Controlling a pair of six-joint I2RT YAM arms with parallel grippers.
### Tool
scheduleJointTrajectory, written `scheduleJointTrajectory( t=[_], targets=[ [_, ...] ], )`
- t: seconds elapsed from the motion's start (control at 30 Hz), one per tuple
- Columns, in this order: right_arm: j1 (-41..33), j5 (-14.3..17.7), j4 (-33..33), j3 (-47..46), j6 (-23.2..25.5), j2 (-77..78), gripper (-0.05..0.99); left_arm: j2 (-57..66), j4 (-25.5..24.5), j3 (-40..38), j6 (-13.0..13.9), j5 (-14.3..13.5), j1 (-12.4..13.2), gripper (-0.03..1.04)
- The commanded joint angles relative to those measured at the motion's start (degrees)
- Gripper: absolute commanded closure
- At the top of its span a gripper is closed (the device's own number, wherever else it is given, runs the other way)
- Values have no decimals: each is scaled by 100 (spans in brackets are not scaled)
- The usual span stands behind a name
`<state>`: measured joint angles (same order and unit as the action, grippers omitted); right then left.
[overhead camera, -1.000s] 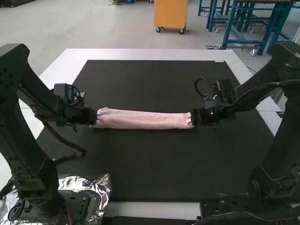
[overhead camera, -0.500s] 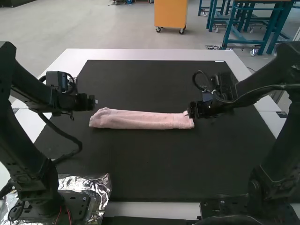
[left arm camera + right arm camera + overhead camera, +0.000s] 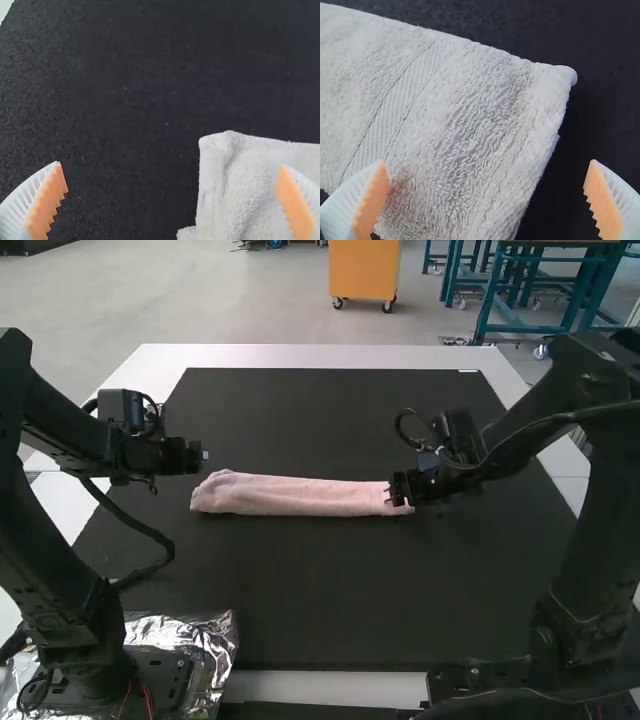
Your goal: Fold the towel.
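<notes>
High view: the towel (image 3: 295, 496), pale pink, lay as a long, narrow folded strip on the black mat (image 3: 330, 590), itself spread over the white table (image 3: 350, 356). It looked soft and looped (ordinary terry cloth, by its nap), with faint creases along its length and a slightly plumper, rounded left end. The right wrist view showed a flat, ribbed woven band crossing the cloth near its right end, and a rolled-looking corner.

Its long axis ran from side to side, nearly level, one end pointing toward each arm; the right end sat very slightly nearer the arms' bases than the left.

The left gripper (image 3: 203, 456) hung just beyond the towel's left end, on the far side. Its fingers were parted and gripped nothing in the left wrist view, where one finger overlapped the cloth near a corner.

The right gripper (image 3: 392, 496) was at the towel's right end, its fingers wide apart and nothing pinched. In the right wrist view one finger overlapped the cloth and the other stood over the mat; whether either touched I couldn't tell.
</notes>
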<state>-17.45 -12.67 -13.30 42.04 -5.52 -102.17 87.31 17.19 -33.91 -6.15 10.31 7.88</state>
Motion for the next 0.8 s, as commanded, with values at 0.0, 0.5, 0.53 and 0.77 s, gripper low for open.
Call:
scheduleJointTrajectory(
  t=[0.0, 0.5, 0.53, 0.77],
  targets=[
    [-100, 115, -94, 85, 33, -224, 6, -214, 4, -151, -26, 15, 12, 4],
    [357, -298, -6, 76, 7, 162, 96, -214, 109, -177, 106, 7, 3, 4],
    [462, -315, 91, 67, 33, 382, 96, -214, 118, -195, 114, 7, 3, 4],
    [568, -746, 680, 278, 139, 1305, 96, -232, 162, -309, 167, -11, 38, 4]
  ],
)
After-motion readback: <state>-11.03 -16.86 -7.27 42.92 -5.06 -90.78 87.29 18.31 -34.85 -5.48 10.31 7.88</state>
